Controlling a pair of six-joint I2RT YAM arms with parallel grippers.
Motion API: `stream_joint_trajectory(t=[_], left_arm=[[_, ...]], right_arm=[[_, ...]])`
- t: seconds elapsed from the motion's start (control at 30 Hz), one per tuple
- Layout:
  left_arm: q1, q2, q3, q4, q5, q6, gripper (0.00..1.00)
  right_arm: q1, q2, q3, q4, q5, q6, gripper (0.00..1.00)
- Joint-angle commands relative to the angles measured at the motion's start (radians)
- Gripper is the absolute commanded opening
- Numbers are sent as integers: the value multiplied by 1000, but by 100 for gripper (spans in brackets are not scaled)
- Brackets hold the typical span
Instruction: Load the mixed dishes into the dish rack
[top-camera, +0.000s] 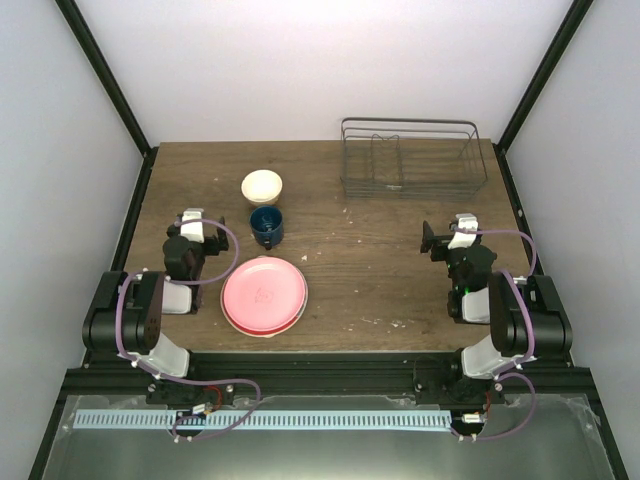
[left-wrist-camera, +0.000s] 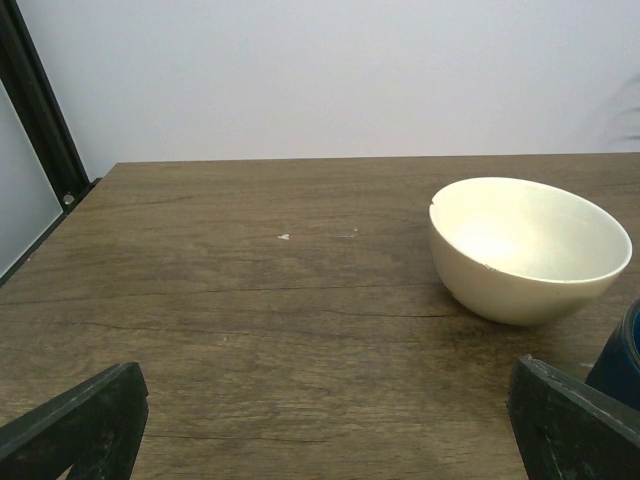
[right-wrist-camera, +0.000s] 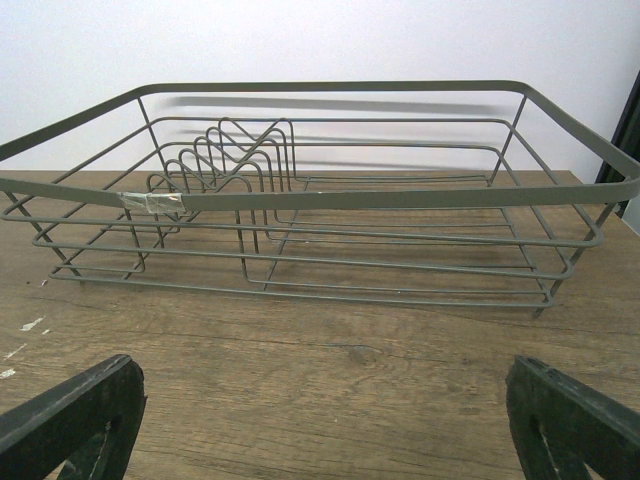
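A pink plate (top-camera: 264, 292) tops a small stack at the table's front left; only a pale rim shows beneath it. Behind it stands a dark blue mug (top-camera: 266, 225), and behind that a small cream bowl (top-camera: 262, 186), also in the left wrist view (left-wrist-camera: 528, 246). The empty wire dish rack (top-camera: 412, 158) sits at the back right and fills the right wrist view (right-wrist-camera: 330, 196). My left gripper (top-camera: 197, 222) is open, left of the mug, nothing between its fingers (left-wrist-camera: 85, 425). My right gripper (top-camera: 444, 236) is open in front of the rack, empty, fingers (right-wrist-camera: 75, 420) wide.
Black frame posts run along both table sides (top-camera: 128, 215). White walls enclose the back. A few white specks (right-wrist-camera: 30, 324) lie on the wood near the rack. A strip of tape (right-wrist-camera: 150, 202) wraps the rack's front rim.
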Motion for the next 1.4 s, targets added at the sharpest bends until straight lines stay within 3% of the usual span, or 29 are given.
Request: stream_joint_trajectory(t=[0.0,0.23,0.4,0.7,0.9,1.0,1.23,1.37], left_arm=[[4,4,1,35,15,-2,100],[6,2,2,35,21,-2,100],[-5,-86,54,-131,-25,1,100],[-31,-303,119,-300,-139,62,100],[-32,-336,435,-769,-173,27,100],[-31,-293,570,-910,-158,24,100],[-32,-112,873,-1232,-144,-17,100],[-34,-91,893,-1262,-125,-33,100]], right_arm=[[9,4,20,31,15,-16,100],[9,2,18,31,12,-18,100],[20,-19,52,-39,16,-33,100],[53,-175,350,-690,136,-26,100],[116,-140,682,-1084,237,19,100],[160,-64,864,-1212,277,17,100],[196,305,1452,-1669,272,166,100],[202,502,1739,-1862,251,237,100]])
